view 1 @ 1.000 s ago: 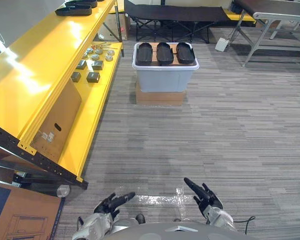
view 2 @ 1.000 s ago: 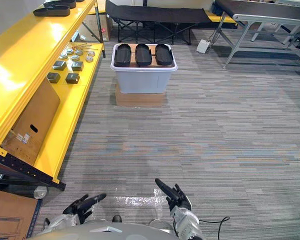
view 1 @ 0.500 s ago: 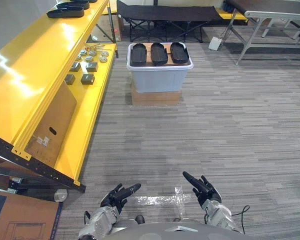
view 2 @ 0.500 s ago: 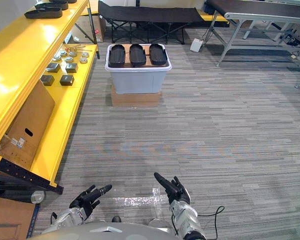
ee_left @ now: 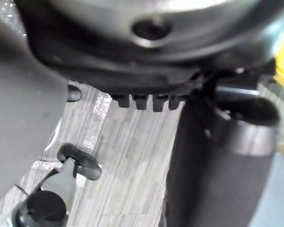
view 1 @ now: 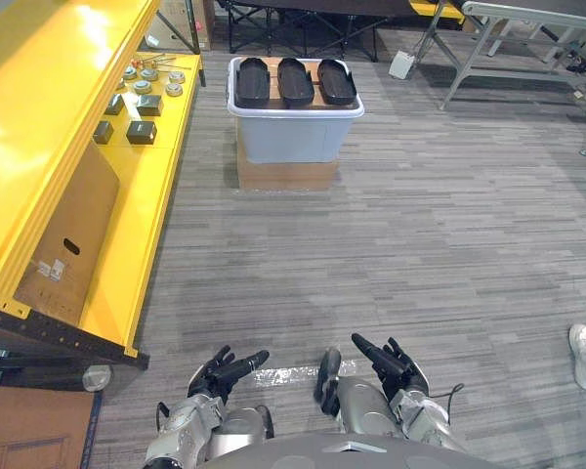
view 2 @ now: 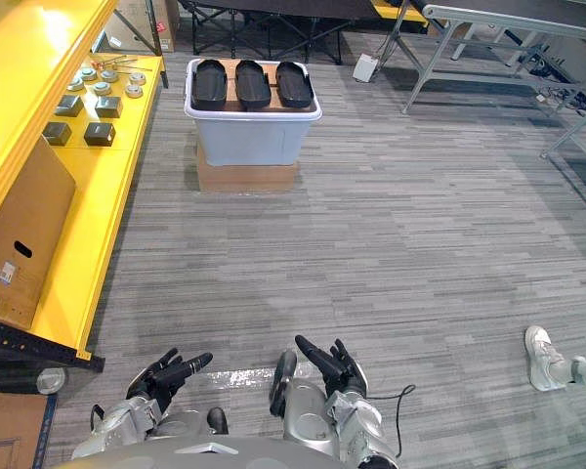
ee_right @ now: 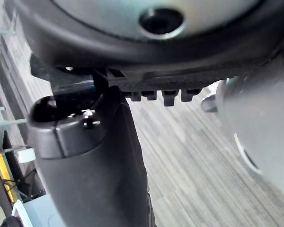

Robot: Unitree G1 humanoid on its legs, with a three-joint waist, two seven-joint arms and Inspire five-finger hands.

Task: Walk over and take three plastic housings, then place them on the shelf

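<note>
Three housings (view 1: 295,81): black, glossy moulded plastic, shallow ovals, side by side across top of tub (view 1: 295,137), well ahead of you
Pale grey plastic tub: perched on cardboard box (view 1: 286,174); your bump could tip it, housings slide off
Smooth shells: may slip from grip
Yellow painted metal shelf (view 1: 39,117): on your left, snag hazard when walking
Your left hand (view 1: 213,375), right hand (view 1: 396,366): low, fingers spread, empty

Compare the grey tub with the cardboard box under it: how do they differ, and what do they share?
The tub is pale grey plastic; the cardboard box is brown. The tub sits on top and is wider; the box rests on the carpet. The tub carries three black housings; the box carries the tub. Both are rectangular.
</note>
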